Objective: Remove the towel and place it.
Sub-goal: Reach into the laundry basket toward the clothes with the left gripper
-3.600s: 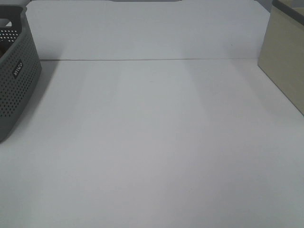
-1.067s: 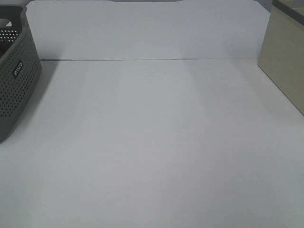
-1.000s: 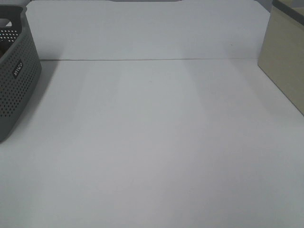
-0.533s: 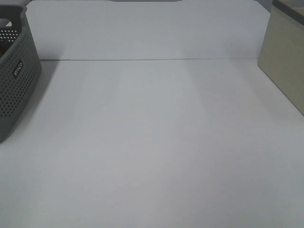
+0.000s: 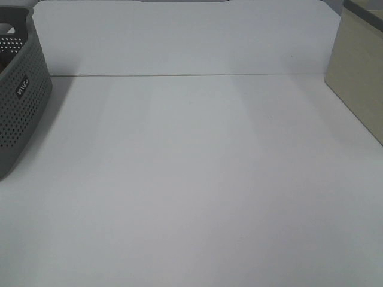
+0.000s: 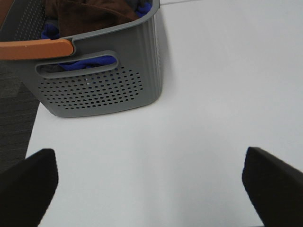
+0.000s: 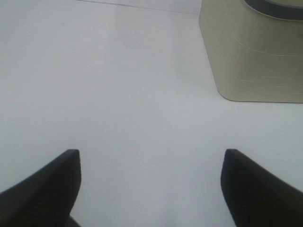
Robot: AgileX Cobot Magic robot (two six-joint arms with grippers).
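With the left gripper (image 6: 151, 184) and right gripper (image 7: 151, 182) both spread wide and empty, steer the left one over the rim of the grey basket (image 6: 109, 90), pinch a raised fold of the towel (image 6: 90, 12) lying inside, and lift vertically.

Only small parts of your robot came into view. Your left gripper (image 6: 151, 189) showed you just two fingertips (image 6: 27, 185), matte black, thick and blunt, with softly rounded upper corners. Your right gripper (image 7: 150, 189) had the same matte black fingers (image 7: 45, 189), shaped like wedges that sloped up to a squared-off inner corner. Their surfaces looked plain and smooth to you, and blur hid any finer detail.
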